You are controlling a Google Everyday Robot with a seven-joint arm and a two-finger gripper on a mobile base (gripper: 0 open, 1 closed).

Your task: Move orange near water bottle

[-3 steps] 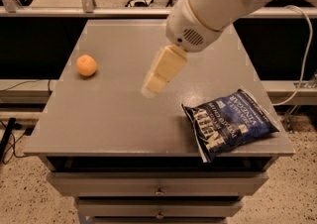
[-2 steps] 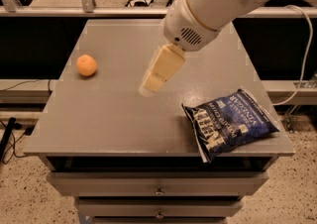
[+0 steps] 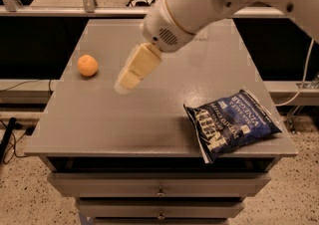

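Item 1, left: the orange [image 3: 87, 65]. It sat on the grey table [image 3: 99, 124] near the left edge, towards the back, with bare surface all round it. Its position was the same as a second before.

Item 2, centre-left: the gripper [image 3: 123, 83]. It is cream-coloured and angled down and to the left above the table, a little right of the orange and apart from it. This was the one change I logged. A second earlier its tip hung near the table's middle, and it had since swung left towards the fruit. I could not tell whether it was open or closed. I saw nothing in its grasp.

Item 3, centre to upper right: the arm [image 3: 199, 5], a thick white housing with a small vent grille at the wrist end. It had travelled left with the gripper.

Item 4, right: a chip bag [image 3: 232, 124]. It is dark blue and lay flat at the table's front right corner, where it had not moved. The word "VINEGAR" was readable in white on its upper part (the larger lettering I could not make out).

Item 5, below: drawer fronts [image 3: 159, 185] under the tabletop, with small knobs.
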